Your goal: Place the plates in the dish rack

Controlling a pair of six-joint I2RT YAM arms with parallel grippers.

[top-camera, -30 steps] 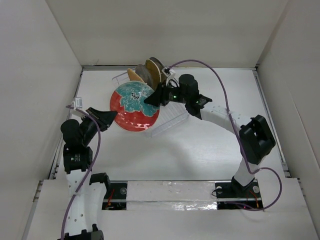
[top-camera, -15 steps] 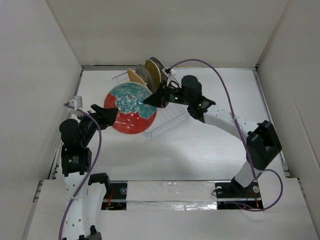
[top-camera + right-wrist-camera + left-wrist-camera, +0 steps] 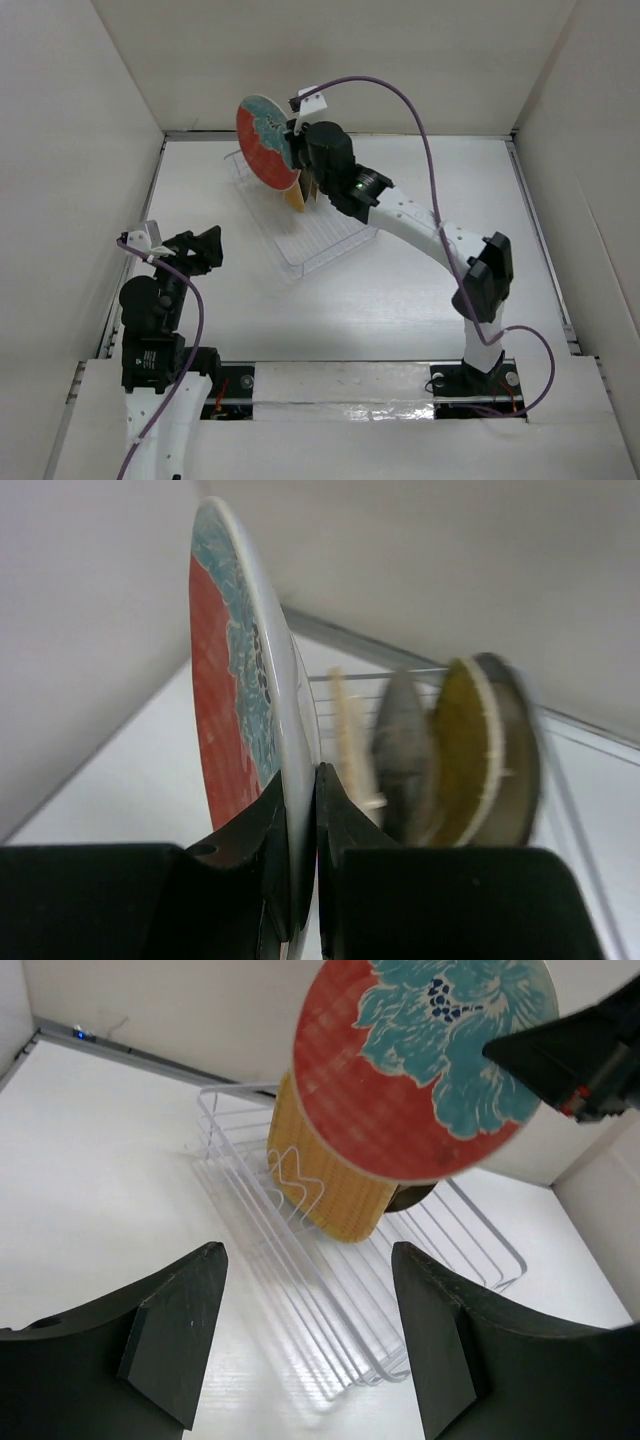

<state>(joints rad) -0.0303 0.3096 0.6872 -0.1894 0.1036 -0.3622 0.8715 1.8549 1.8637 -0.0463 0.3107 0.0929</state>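
Note:
My right gripper [image 3: 292,150] is shut on the rim of the red-teal plate [image 3: 262,138] and holds it upright in the air over the far end of the dish rack [image 3: 312,236]. The right wrist view shows that plate [image 3: 232,720] edge-on between my fingers [image 3: 340,820], with several plates [image 3: 460,750] standing blurred in the rack behind it. The left wrist view shows the held plate [image 3: 420,1060] above a yellow woven plate [image 3: 335,1190] standing in the rack [image 3: 300,1290]. My left gripper [image 3: 200,248] is open and empty, near left of the rack.
White walls enclose the table on three sides; the back wall [image 3: 330,60] is close behind the lifted plate. The right arm's purple cable [image 3: 420,130] loops above the rack. The rack's near half [image 3: 400,1310] holds only wires.
My left gripper opened, let go of the red-teal plate and drew back toward the near left. The right gripper lifted the plate, turned it upright and carried it over the rack's far end.

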